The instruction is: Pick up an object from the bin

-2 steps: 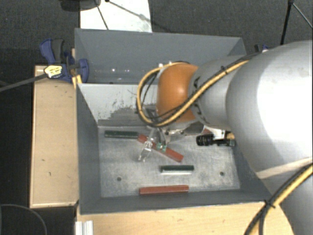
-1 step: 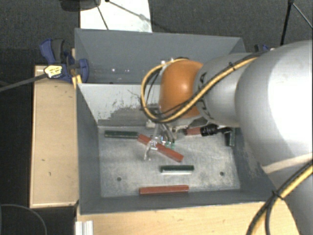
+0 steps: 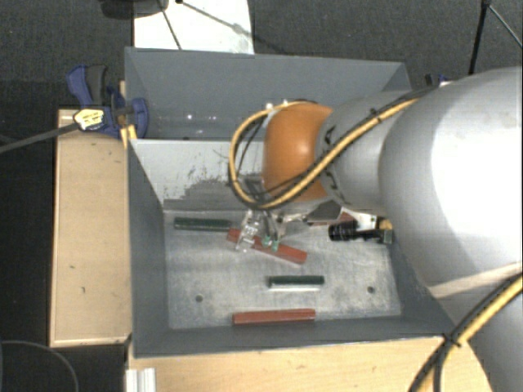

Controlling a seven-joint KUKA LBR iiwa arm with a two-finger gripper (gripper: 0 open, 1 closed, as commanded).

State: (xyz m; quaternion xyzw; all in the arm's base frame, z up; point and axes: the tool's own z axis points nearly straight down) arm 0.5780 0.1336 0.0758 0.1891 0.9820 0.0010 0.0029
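Gripper point(image 3: 260, 237) low over the left part of a tilted red-brown bar point(image 3: 282, 251) at the middle of the bin point(image 3: 149, 251), its grasp impossible to tell, dark green bar point(image 3: 203, 224) just beside toward the left wall, another dark green bar point(image 3: 296, 282) nearer the front wall

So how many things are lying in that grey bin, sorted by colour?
Red-brown sticks: 2
Dark green sticks: 2
Black tube-like thing: 1
Total: 5

A flat red-brown bar point(image 3: 288, 253) lies aslant in the bin point(image 3: 204, 280) — left end under the claw point(image 3: 257, 240).
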